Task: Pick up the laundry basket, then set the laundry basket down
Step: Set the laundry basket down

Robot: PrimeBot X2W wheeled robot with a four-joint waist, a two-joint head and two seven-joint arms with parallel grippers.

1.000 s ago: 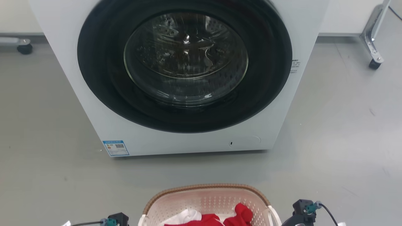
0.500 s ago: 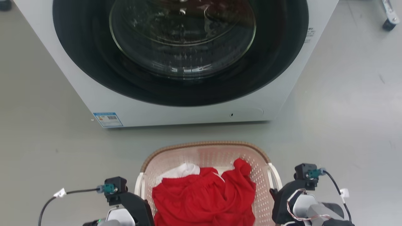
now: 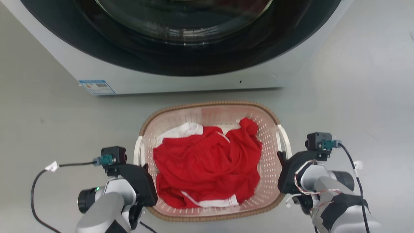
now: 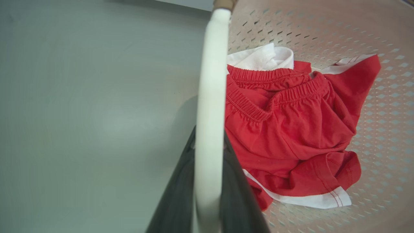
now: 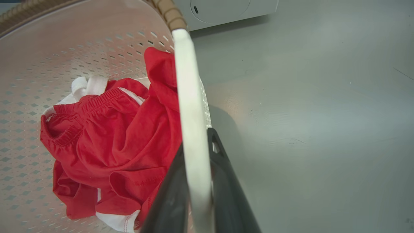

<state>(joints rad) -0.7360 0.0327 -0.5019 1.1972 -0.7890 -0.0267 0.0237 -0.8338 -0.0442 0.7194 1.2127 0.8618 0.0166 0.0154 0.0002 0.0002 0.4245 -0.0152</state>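
The laundry basket [image 3: 210,104], cream with perforated walls and a brown woven-look rim, sits low in the head view in front of the washing machine. It holds red clothes [image 3: 207,161] with white trim. My left gripper [image 3: 144,169] is shut on the basket's white left handle [image 4: 210,97], which runs between its dark fingers [image 4: 174,197]. On the other side, my right gripper [image 3: 280,159] is shut on the white right handle [image 5: 190,97], clamped between its fingers [image 5: 228,194]. I cannot tell whether the basket's underside touches the floor.
A white washing machine [image 3: 181,84] with a closed round dark door stands just beyond the basket, a blue label [image 3: 96,87] at its lower left corner. Grey floor [image 3: 355,97] stretches to both sides of the basket. Cables trail from both wrists.
The head camera has dipped, so the whole picture has slid upward. The basket and both grippers, once at the bottom edge, now show almost fully. Both grippers stay on the handles.
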